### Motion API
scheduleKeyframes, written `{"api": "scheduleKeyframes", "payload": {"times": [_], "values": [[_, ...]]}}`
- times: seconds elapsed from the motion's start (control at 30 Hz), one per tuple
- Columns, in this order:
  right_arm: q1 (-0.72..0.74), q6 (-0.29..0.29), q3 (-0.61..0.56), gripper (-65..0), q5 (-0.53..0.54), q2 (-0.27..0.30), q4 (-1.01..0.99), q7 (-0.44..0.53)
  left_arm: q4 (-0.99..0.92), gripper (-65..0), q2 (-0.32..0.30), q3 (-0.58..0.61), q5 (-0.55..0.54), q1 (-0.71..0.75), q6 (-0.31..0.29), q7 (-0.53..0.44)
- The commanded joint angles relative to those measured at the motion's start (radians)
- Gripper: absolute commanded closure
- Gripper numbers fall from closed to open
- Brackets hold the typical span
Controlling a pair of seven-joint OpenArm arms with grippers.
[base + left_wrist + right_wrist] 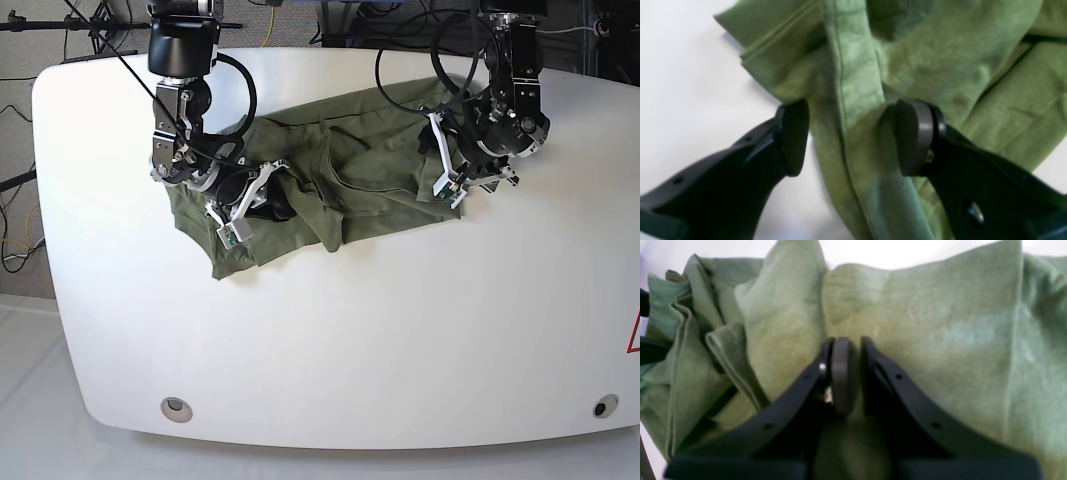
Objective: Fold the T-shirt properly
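Shirt (pixel 330 190) bunched mid-table (pixel 350 330), needing spreading. Right claw (pixel 851 373) pinched narrow on left-side fabric to anchor; left claw (pixel 850 136) wide, straddling a far-right fold, gripping nothing.

Two black robot arms, each ending in a two-fingered gripper.

The left gripper (pixel 851 136) has matte black curved fingers with rounded oval pads, one grey-faced, and small screw holes along the shells. The right gripper (pixel 846 373) matches, with a silver screw head by its grey pad. Black cables loop beside both arms; white brackets sit at the wrists.
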Motion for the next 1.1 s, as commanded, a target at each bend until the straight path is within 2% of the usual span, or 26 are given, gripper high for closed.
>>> {"api": "scheduleKeyframes", "payload": {"times": [0.0, 0.53, 1.07], "values": [[-0.026, -0.039, -0.005, -7.1, -0.151, 0.012, -0.021, -0.173, 0.046, -38.1, -0.003, -0.001, -0.011, -0.011, 0.002, -0.012], [-0.024, -0.039, -0.005, -7.1, -0.147, 0.012, -0.021, -0.173, 0.061, -38.1, 0.0, 0.001, -0.008, -0.042, 0.003, -0.009], [-0.024, -0.039, -0.005, -7.1, -0.144, 0.012, -0.021, -0.173, 0.058, -38.1, 0.065, 0.007, -0.006, -0.044, 0.003, -0.014]]}}
